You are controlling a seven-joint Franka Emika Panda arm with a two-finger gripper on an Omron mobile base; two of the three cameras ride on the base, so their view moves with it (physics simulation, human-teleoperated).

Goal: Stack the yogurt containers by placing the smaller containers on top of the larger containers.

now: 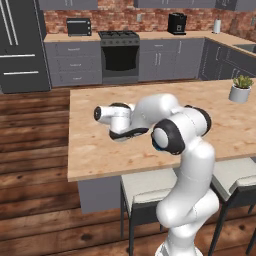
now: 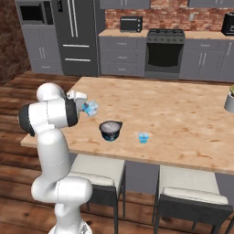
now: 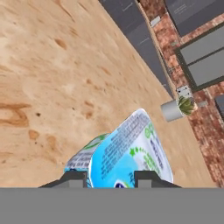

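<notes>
Yogurt cup (image 3: 124, 151) clamped in the gripper (image 3: 108, 177) above the wooden island counter (image 2: 183, 114).

Both dark finger tips press the light-blue cup's sides in the hand view; from the right base view it hangs off the counter surface, left of the dark navy tub (image 2: 110, 130). 1 more small blue cup (image 2: 143, 137) stands right of that tub. A potted plant (image 1: 240, 88) sits far off.

Matt wooden counter (image 2: 183, 119), glossy plastic yogurt cup (image 3: 127, 151)
</notes>
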